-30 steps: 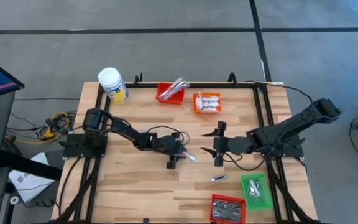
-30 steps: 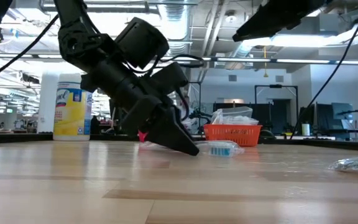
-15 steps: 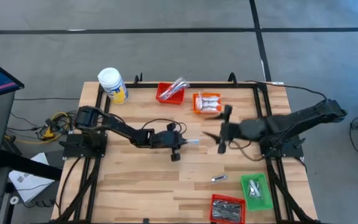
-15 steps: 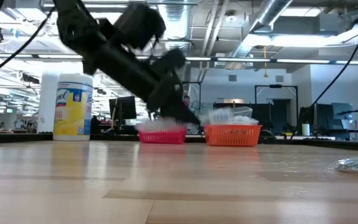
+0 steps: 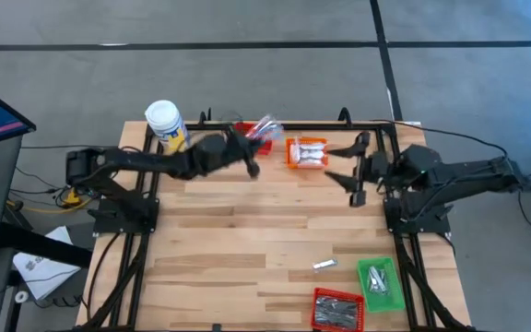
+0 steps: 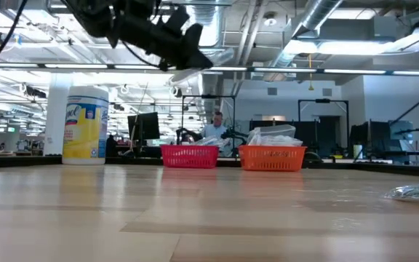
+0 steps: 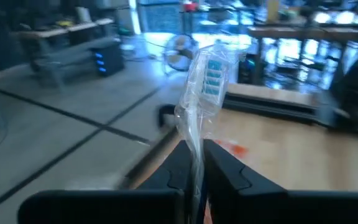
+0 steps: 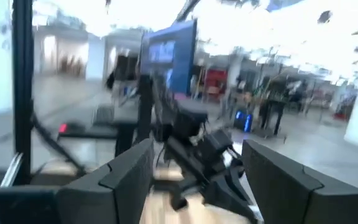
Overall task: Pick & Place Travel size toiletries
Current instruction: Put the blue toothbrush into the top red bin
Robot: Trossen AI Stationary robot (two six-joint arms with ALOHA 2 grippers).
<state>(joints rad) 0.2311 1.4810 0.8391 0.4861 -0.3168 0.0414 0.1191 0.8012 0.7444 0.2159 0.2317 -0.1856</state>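
Toiletries are partly sorted, judging by how things lie. One clear-wrapped packet (image 7: 207, 81), with blue printing inside, is pinched between the left gripper (image 7: 197, 163) fingers, which are closed on its lower edge; the high view puts that gripper (image 5: 247, 157) raised just beside the red basket (image 5: 243, 134) at the table's far edge, so this piece looks close to being dropped in. That basket already holds wrapped items, and the orange basket (image 5: 306, 153) just beside it holds several white packets.

The right gripper (image 5: 353, 175), on the far side of the orange basket from the red one, hangs with its fingers apart and nothing between them.

Still to do, as I read it: a single silver-grey stick (image 5: 324, 266) lies loose on the wood, well apart from the red basket and just beside the green basket (image 5: 377, 278), which holds some pieces, as does a second red basket (image 5: 337, 308) at the near edge.
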